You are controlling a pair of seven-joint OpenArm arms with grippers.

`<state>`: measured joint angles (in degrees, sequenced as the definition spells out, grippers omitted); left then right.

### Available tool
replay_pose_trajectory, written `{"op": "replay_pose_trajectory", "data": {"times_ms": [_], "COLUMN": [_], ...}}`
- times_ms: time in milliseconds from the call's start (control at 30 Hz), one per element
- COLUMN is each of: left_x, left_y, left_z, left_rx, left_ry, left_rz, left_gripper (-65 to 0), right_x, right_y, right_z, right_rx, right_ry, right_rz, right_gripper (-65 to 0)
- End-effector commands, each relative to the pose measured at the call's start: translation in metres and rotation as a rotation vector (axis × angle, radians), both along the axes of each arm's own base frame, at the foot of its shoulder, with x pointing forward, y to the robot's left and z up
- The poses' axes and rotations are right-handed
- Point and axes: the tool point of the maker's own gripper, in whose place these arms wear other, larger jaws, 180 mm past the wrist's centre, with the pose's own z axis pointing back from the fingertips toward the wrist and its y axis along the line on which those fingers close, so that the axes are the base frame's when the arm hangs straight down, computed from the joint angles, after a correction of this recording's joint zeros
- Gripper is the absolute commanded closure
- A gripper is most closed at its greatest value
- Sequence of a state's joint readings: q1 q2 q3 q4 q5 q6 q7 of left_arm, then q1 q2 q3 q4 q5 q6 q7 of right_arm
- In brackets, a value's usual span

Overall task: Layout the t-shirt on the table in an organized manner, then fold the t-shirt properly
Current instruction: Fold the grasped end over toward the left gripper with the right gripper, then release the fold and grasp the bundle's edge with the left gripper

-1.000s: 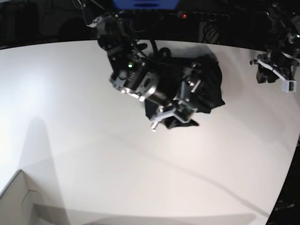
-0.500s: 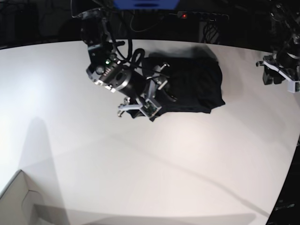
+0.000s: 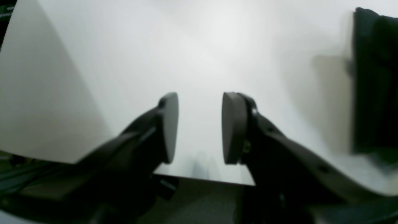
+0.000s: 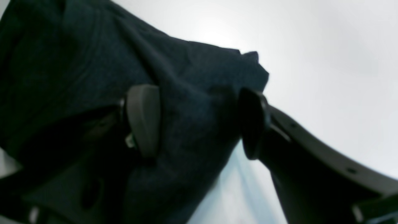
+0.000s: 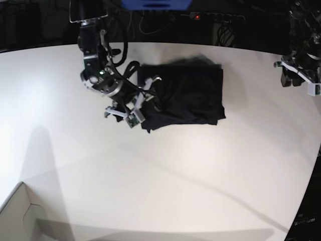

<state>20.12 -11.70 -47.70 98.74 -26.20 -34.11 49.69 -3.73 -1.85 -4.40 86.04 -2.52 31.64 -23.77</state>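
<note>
The black t-shirt (image 5: 188, 93) lies on the white table (image 5: 150, 175) as a compact, roughly rectangular bundle at the back middle. My right gripper (image 5: 137, 103) hovers at the shirt's left edge, open. In the right wrist view its fingers (image 4: 143, 121) stand wide apart over the dark t-shirt (image 4: 192, 93), with cloth showing below the right gripper (image 4: 197, 123). My left gripper (image 5: 300, 75) hangs at the table's far right edge, away from the shirt. In the left wrist view the left gripper (image 3: 200, 127) is open on nothing above the bare table (image 3: 202, 46), and the t-shirt (image 3: 373, 93) shows at the right border.
A pale cardboard box corner (image 5: 20, 216) sits at the bottom left. The table's curved edge (image 5: 306, 191) runs down the right side. Dark equipment and cables (image 5: 225, 30) line the back behind the table.
My right arm has drawn back leftward from over the shirt to its left edge. The shirt has shifted left and now lies flatter, more rectangular. The left arm has hardly moved.
</note>
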Motion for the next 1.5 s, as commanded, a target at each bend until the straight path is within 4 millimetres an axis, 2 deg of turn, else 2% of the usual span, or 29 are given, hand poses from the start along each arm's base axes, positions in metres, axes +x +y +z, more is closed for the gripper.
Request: {"op": "replay_pose_trajectory", "data": {"times_ms": [0,67,233,400,500,533,600,700,800,900,1067,1167,1267,1467], "left_x": [0.006,0.007,0.01,0.025,0.036,0.045,0.058,0.069,0.08,0.088,0.094,0.096,0.098,0.102], "left_y": [0.004,0.003,0.001,-0.018,-0.031,-0.043,-0.063,-0.092,-0.128,-0.157,-0.193,-0.201,-0.2,-0.218], "left_z": [0.012,0.013,0.017,0.042,0.049,0.051,0.049,0.047,0.041,0.029,0.008,-0.006,-0.021,-0.038], "left_rx": [0.018,0.018,0.013,-0.088,-0.154,-0.175,-0.207,-0.247,-0.32,-0.378,-0.451,-0.479,-0.504,-0.545], "left_ry": [-0.04,-0.044,-0.06,-0.179,-0.227,-0.243,-0.245,-0.247,-0.248,-0.218,-0.157,-0.118,-0.078,-0.028], "left_rz": [-0.008,-0.008,-0.014,-0.048,-0.064,-0.091,-0.143,-0.214,-0.271,-0.334,-0.403,-0.408,-0.383,-0.405], "left_gripper": [-23.1,-23.1,-23.1,-23.4,-23.5,-23.5,-23.5,-24.7,-37.0,-50.7,-63.3,-65.0,-65.0,-65.0], "right_x": [0.008,0.004,0.003,0.002,-0.001,-0.003,-0.007,-0.016,-0.021,-0.027,-0.039,-0.044,-0.046,-0.049], "right_y": [-0.003,-0.007,-0.007,-0.009,-0.012,-0.014,-0.031,-0.053,-0.083,-0.102,-0.131,-0.142,-0.159,-0.172], "right_z": [0.011,0.012,0.049,0.091,0.098,0.098,0.095,0.085,0.077,0.072,0.066,0.064,0.065,0.065], "right_rx": [0.007,0.007,0.016,0.02,0.009,0.004,-0.017,-0.045,-0.088,-0.118,-0.162,-0.176,-0.195,-0.212], "right_ry": [-0.036,-0.039,-0.137,-0.25,-0.268,-0.265,-0.258,-0.228,-0.205,-0.188,-0.161,-0.152,-0.15,-0.146], "right_rz": [-0.018,-0.03,-0.035,-0.042,-0.043,-0.048,-0.082,-0.132,-0.192,-0.219,-0.238,-0.24,-0.283,-0.316], "right_gripper": [-39.2,-39.2,-39.2,-39.4,-39.4,-39.4,-39.4,-39.4,-39.4,-39.4,-39.3,-39.2,-39.2,-39.2]}}
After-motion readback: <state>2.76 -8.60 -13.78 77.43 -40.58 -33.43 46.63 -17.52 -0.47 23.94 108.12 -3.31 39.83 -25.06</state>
